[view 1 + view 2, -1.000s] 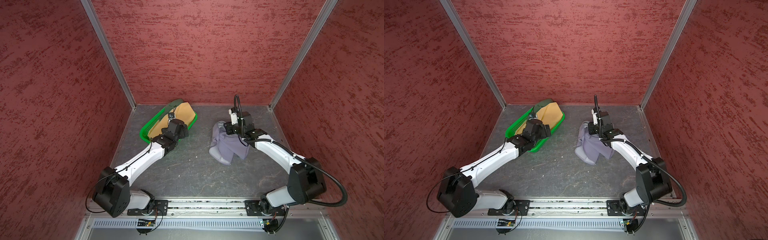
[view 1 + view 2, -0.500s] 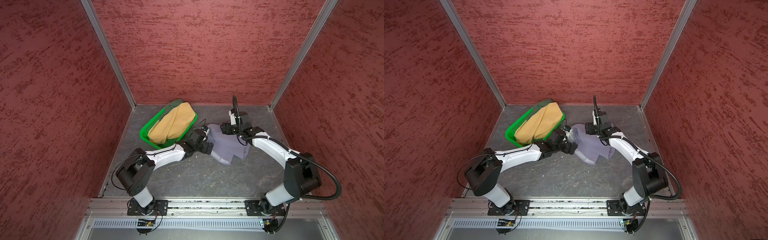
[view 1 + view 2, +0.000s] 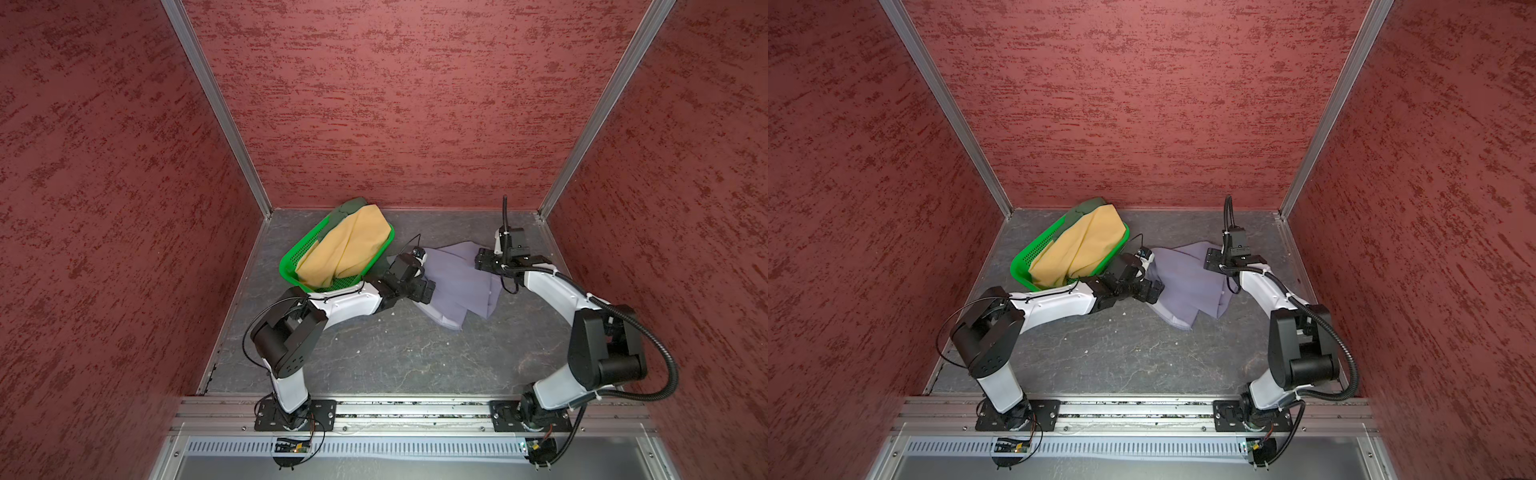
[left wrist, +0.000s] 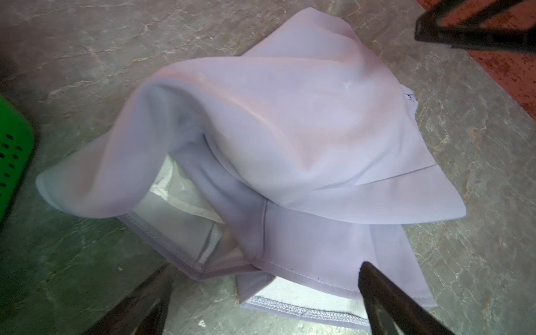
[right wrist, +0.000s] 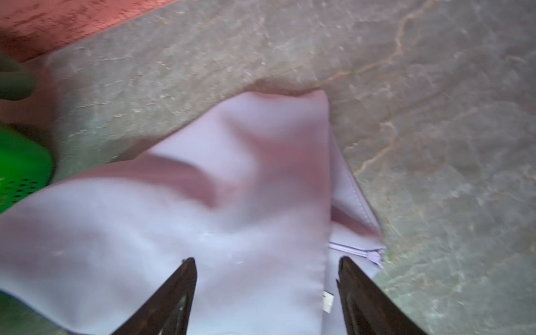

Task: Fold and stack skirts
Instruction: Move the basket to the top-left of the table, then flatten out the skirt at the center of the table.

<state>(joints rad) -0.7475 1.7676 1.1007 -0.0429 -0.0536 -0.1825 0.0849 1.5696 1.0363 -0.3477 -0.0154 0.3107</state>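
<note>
Over the lavender-grey skirt [image 3: 461,286], left end effector [image 4: 265,266] and right end effector [image 5: 266,259] stand open, empty; white label [image 5: 328,301] unreadable.

A lavender-grey skirt [image 3: 457,282], a mustard-yellow skirt [image 3: 349,249], a dark green skirt [image 3: 351,204] and a perforated bright-green basket [image 3: 301,249] are shown.

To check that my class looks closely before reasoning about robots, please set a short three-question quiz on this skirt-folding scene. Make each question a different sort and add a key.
1. True or false: the lavender skirt lies inside the green basket.
2. Which skirt shows on top in the basket? A lavender; B mustard-yellow; C dark green.
3. Fill in: the jaws of the left hand and the right hand both stand ____.
Key: 1 false, it lies on the table. 2 B, the mustard-yellow skirt covers most of the dark green skirt. 3 open.
</note>
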